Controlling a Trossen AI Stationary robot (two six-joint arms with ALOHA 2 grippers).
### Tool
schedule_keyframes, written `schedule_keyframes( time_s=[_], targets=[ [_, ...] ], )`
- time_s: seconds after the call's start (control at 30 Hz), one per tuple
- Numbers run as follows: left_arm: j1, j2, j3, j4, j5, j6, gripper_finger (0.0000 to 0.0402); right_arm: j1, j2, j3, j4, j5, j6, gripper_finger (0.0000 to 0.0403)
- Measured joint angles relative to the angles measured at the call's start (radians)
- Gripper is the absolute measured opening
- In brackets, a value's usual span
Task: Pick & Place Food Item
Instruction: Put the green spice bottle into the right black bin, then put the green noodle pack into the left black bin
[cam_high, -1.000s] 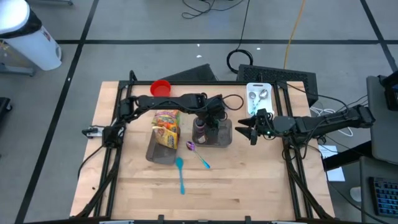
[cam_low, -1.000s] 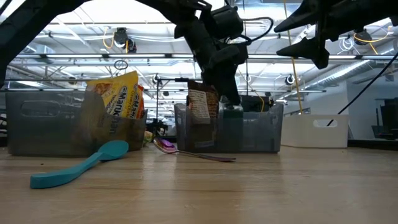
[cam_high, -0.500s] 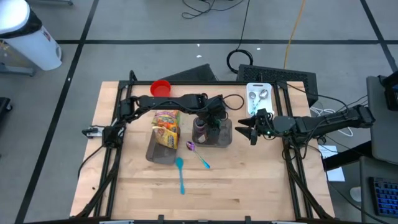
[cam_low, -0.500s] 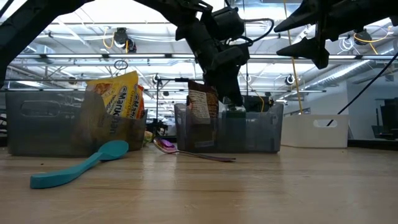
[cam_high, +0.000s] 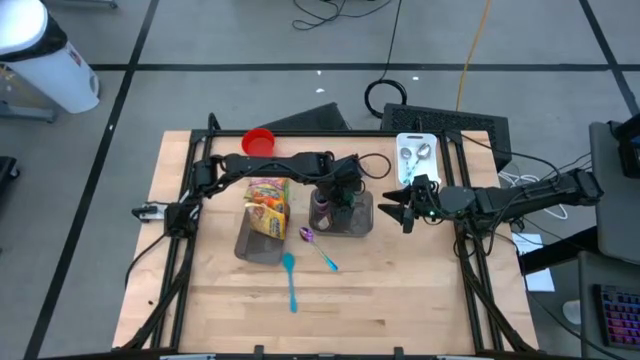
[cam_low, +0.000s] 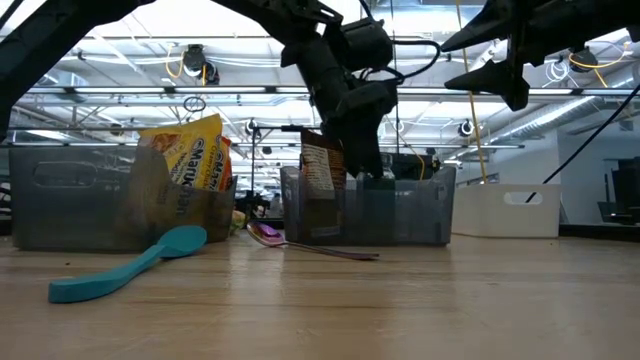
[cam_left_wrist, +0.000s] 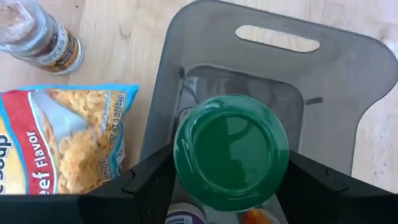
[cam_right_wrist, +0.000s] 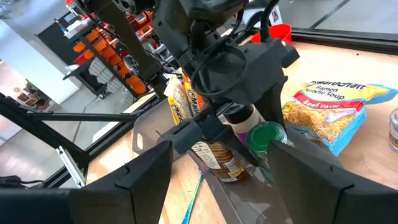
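Note:
A jar with a green lid (cam_left_wrist: 231, 152) stands inside the grey bin (cam_high: 356, 226) at the table's middle, beside a brown labelled jar (cam_low: 322, 185). My left gripper (cam_left_wrist: 231, 186) reaches down into the bin from above, its fingers spread wide on either side of the green lid. My right gripper (cam_high: 392, 208) hangs open in the air just right of the bin, holding nothing. A yellow noodle pack (cam_high: 266, 205) stands in a second grey bin (cam_high: 256, 246) to the left. My left gripper's fingers (cam_left_wrist: 149, 180) stand at the two sides of the jar, just under its green lid (cam_left_wrist: 186, 155), pointing steeply down. The lid covers the place where they meet the jar, so I cannot tell whether they touch it. The jar stands upright in the bin.
A blue noodle pack (cam_left_wrist: 62, 143) and a spice jar (cam_left_wrist: 43, 40) lie on the table beyond the bin. A teal spoon (cam_high: 290, 280) and a purple spoon (cam_high: 318, 248) lie in front. A red cup (cam_high: 258, 141) and a white tray (cam_high: 416, 152) sit at the far edge.

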Motion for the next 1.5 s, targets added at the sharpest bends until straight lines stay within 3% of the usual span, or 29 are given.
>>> schedule_keyframes(
  time_s=[0.37, 0.6, 0.83, 1.07, 1.3, 1.5],
  targets=[
    [0.000, -0.006, 0.002, -0.001, 0.001, -0.014, 0.0263, 0.000, 0.000, 0.000, 0.002, -0.001, 0.000, 0.0253],
    [0.005, -0.008, 0.087, -0.014, 0.002, -0.004, 0.0258, 0.000, 0.000, 0.000, 0.002, -0.001, -0.002, 0.0253],
    [0.020, -0.008, 0.240, -0.100, 0.002, 0.014, 0.0258, 0.000, 0.000, 0.000, 0.003, -0.001, -0.003, 0.0253],
    [0.048, -0.011, 0.517, -0.295, 0.013, 0.006, 0.0257, 0.000, 0.000, 0.000, 0.001, -0.001, -0.003, 0.0253],
    [0.057, -0.221, 0.431, -0.243, 0.074, -0.064, 0.0257, 0.000, -0.001, -0.016, -0.010, -0.001, -0.002, 0.0254],
    [0.019, -0.360, 0.374, -0.230, -0.006, -0.075, 0.0257, -0.002, -0.001, -0.058, 0.008, -0.002, 0.039, 0.0254]
  ],
)
